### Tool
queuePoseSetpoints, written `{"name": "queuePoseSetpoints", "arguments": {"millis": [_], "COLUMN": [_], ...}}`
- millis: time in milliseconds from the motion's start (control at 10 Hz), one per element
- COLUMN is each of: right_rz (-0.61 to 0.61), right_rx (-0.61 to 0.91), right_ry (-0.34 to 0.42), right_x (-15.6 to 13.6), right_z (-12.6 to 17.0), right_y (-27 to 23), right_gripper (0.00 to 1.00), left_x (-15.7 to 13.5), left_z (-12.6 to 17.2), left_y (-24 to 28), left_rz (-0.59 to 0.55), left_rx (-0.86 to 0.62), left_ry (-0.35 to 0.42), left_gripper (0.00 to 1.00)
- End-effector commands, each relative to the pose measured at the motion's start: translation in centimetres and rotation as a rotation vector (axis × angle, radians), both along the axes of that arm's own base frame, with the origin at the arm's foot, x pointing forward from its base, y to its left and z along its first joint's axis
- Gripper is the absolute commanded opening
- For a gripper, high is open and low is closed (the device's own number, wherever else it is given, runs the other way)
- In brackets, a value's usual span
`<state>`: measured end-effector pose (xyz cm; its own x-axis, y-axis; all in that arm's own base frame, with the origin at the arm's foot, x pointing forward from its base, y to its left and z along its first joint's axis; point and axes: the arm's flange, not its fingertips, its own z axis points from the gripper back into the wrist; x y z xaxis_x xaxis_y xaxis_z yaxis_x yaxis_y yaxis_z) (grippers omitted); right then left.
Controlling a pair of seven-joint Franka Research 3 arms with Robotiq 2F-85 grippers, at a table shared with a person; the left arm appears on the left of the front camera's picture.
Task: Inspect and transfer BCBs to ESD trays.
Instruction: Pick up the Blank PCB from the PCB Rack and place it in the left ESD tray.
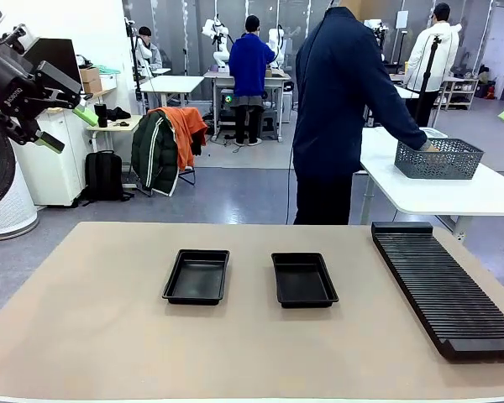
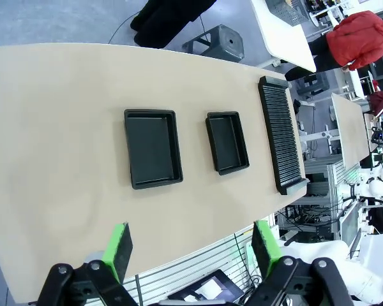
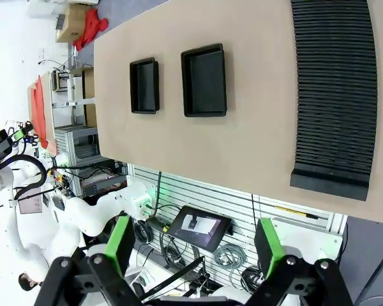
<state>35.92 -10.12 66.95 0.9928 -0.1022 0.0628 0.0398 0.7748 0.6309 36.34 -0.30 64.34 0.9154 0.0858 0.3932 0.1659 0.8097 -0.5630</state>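
1. The two ESD trays (image 1: 197, 277) lay empty, side by side, to the left of the ribbed rack (image 1: 445, 294).
2. I judged the BCBs to be light, stiff and fragile, and best pinched by their edges.
3. The left gripper (image 2: 191, 239) and the right gripper (image 3: 195, 236) hung with their fingers spread, holding nothing.
4. The tan table (image 1: 109, 336) under the rack looked smooth. Beyond the rack, a person (image 1: 344, 101) reached for a mesh basket (image 1: 441, 159).

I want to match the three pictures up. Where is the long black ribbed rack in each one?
Front view: the rack lies at the right, running away from the camera.
Left wrist view: right of centre, running top to bottom.
Right wrist view: top right corner.
Shared landmark: the ESD tray nearest it, alongside in every view.
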Motion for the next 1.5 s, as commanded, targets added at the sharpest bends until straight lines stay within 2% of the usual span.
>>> {"name": "queuePoseSetpoints", "arguments": {"millis": [0, 400, 600, 900, 1100, 1400], "right_rz": [0.0, 0.054, 0.062, 0.088, 0.068, 0.073], "right_rx": [0.0, -0.042, -0.049, -0.079, -0.09, -0.129], "right_ry": [0.0, -0.049, -0.052, -0.096, -0.089, -0.165], "right_x": [0.0, 0.4, 0.7, 0.3, 0.3, 0.2], "right_z": [0.0, 3.2, 4.2, 6.3, 7.2, 9.0], "right_y": [0.0, -2.3, -3.4, -4.1, -4.7, -5.3], "right_gripper": [1.0, 1.0, 1.0, 1.0, 1.0, 1.0], "left_x": [0.0, -0.7, -1.6, -2.3, -2.6, -3.5], "left_z": [0.0, 2.8, 3.9, 6.1, 6.3, 7.7], "left_y": [0.0, 1.5, 1.3, 1.6, 1.6, 1.6], "left_rz": [-0.001, -0.001, 0.021, 0.062, 0.073, 0.099], "left_rx": [0.0, 0.014, 0.078, 0.123, 0.133, 0.17], "left_ry": [0.0, 0.013, 0.028, -0.007, -0.007, -0.021], "left_gripper": [1.0, 1.0, 1.0, 1.0, 1.0, 1.0]}}
